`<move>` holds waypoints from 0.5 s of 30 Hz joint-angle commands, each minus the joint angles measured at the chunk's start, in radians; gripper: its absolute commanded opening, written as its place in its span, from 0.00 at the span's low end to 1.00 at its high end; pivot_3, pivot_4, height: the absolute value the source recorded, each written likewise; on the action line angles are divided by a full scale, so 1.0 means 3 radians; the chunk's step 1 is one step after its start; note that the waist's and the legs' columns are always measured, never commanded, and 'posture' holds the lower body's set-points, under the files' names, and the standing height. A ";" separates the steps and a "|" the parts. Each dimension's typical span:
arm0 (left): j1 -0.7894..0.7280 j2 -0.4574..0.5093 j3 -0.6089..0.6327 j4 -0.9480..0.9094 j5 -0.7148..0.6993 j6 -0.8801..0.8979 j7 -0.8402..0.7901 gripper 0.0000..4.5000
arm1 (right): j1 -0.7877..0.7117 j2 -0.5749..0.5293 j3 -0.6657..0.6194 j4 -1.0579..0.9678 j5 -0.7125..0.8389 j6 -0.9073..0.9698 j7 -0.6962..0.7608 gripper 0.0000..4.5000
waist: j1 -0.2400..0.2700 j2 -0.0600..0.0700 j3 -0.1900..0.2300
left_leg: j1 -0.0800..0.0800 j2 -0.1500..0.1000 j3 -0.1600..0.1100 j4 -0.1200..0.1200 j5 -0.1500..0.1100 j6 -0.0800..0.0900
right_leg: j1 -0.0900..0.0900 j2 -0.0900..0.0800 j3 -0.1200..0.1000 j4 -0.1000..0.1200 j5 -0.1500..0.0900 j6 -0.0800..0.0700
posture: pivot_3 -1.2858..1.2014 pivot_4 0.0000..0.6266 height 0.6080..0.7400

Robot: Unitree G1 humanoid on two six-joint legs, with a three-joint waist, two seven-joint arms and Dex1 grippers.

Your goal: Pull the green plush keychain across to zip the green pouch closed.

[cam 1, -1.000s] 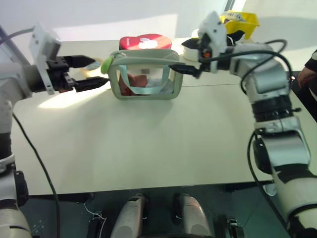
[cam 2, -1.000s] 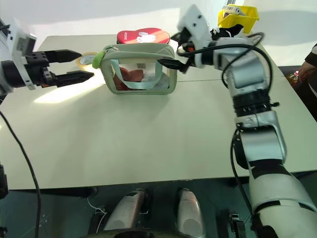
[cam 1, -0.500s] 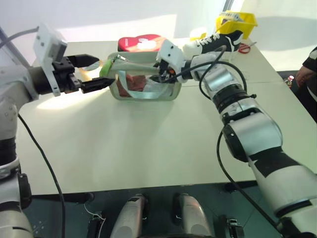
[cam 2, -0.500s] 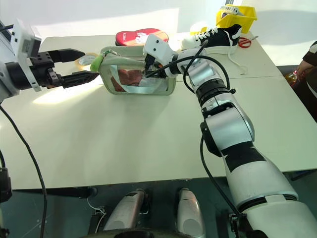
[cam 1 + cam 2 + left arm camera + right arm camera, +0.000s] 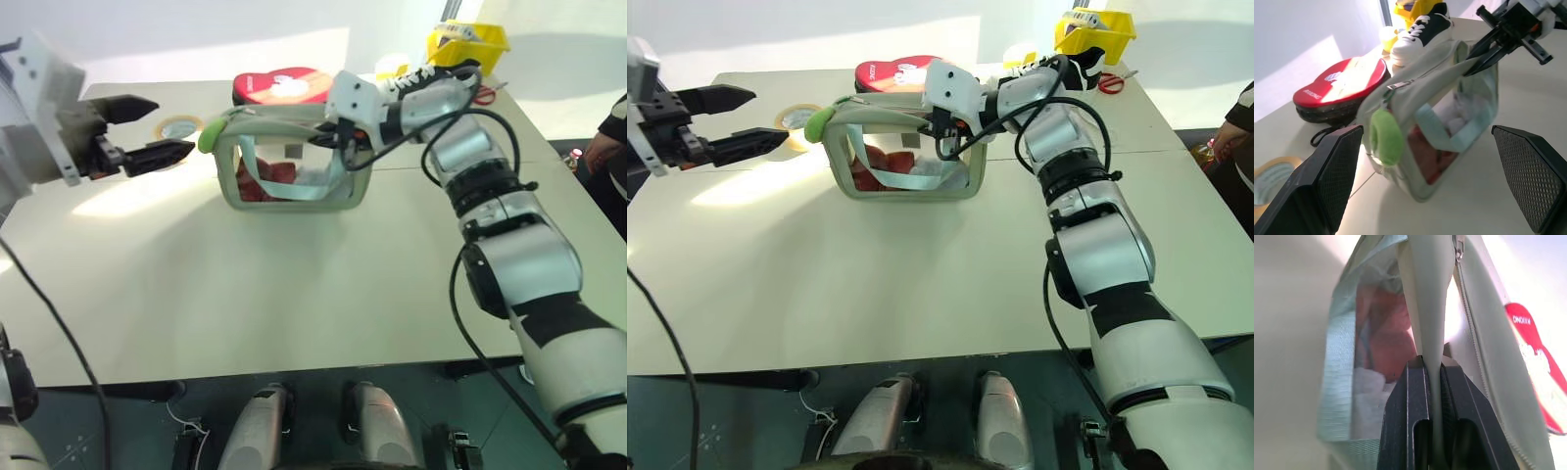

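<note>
The green pouch (image 5: 292, 162) is pale sage green with a clear window, a light teal strap across it and red contents showing through, and the green plush keychain (image 5: 208, 138) on its zipper is bright lime. Behind it lies a red heart-shaped box (image 5: 284, 84) with white print, beside a black-and-white sneaker (image 5: 431, 80) and a yellow bin (image 5: 467, 43). The worktop (image 5: 294, 284) is plain cream, and both grippers' fingers are black.

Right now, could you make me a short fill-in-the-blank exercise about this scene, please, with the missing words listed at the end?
1. The right pincer is shut on the top edge of the pale green ____ with the clear window.
2. The small lime-green plush keychain hangs at the pouch's end nearest the ____ pincer.
3. The left pincer is ____ and grips nothing.

Missing words: pouch; left; open
</note>
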 commanded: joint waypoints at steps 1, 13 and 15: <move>-0.0042 0.0008 0.0042 -0.0043 -0.0017 -0.0062 0.0005 1.00 | 0.0127 -0.0006 -0.0049 -0.0580 0.0140 0.0315 0.0110 0.03 | 0.0001 0.0000 0.0000 | 0.0000 0.0000 0.0000 0.0001 -0.0001 0.0002 | 0.0000 0.0000 0.0000 0.0002 0.0000 0.0000 | 0.52 0.24 1.00; -0.0074 -0.0051 -0.0067 0.0042 0.0021 -0.0150 -0.0007 1.00 | 0.0519 0.0054 -0.0104 -0.1807 0.0415 0.1678 0.0087 0.32 | 0.0005 0.0000 0.0000 | 0.0003 0.0007 0.0000 0.0004 0.0002 -0.0002 | -0.0001 0.0004 0.0003 0.0006 0.0000 -0.0002 | 0.52 0.24 1.00; -0.0092 -0.0044 -0.0076 0.0081 0.0029 -0.0167 -0.0019 1.00 | 0.0481 -0.0006 -0.0146 -0.1895 0.0426 0.1755 0.0006 0.55 | 0.0015 0.0000 0.0000 | 0.0002 0.0006 0.0000 0.0004 0.0002 -0.0001 | -0.0001 0.0003 0.0003 0.0006 0.0000 -0.0002 | 0.52 0.24 1.00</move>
